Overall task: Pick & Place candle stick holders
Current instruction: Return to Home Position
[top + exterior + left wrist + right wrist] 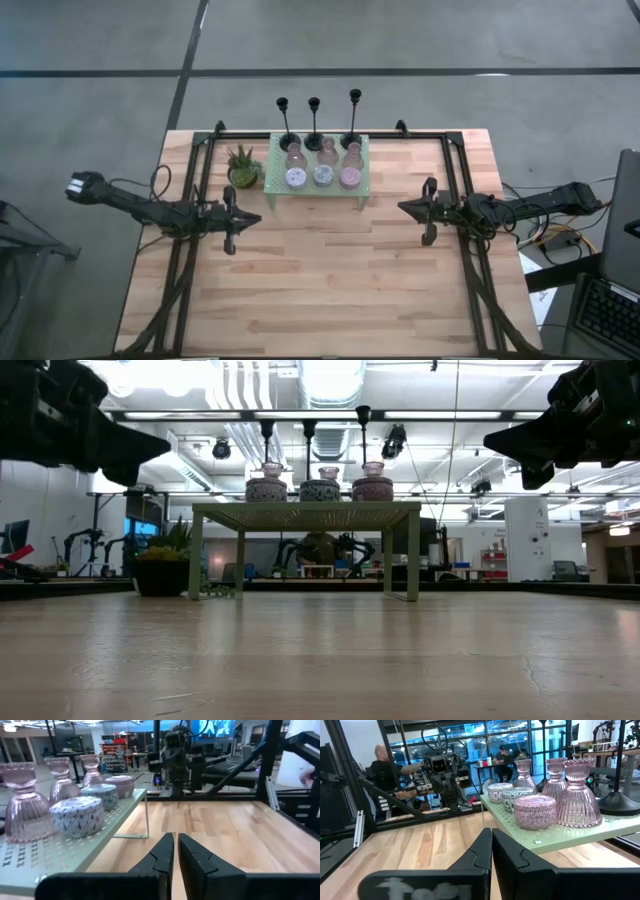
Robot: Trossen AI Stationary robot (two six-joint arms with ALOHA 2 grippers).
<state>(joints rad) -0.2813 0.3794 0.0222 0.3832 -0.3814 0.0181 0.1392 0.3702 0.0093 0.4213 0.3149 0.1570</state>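
Observation:
A mint-green shelf (pixel 320 168) stands at the table's far middle. On it stand three slim black candlesticks (pixel 314 122) by their round bases along its far edge, three ribbed pink glass holders (pixel 577 795), and three short round holders (pixel 323 177) along its near edge. They also show in the low view (pixel 320 485) and the left wrist view (pixel 77 815). My left gripper (pixel 256 218) hovers shut and empty left of the shelf's near side, pointing right. My right gripper (pixel 404 208) hovers shut and empty right of it, pointing left.
A small potted green plant (pixel 243 167) stands on the table by the shelf's left end. A black frame (pixel 205 150) runs along the table's left, far and right edges. Bare wood (pixel 330 280) lies between the arms and toward the near edge. People show in the room beyond.

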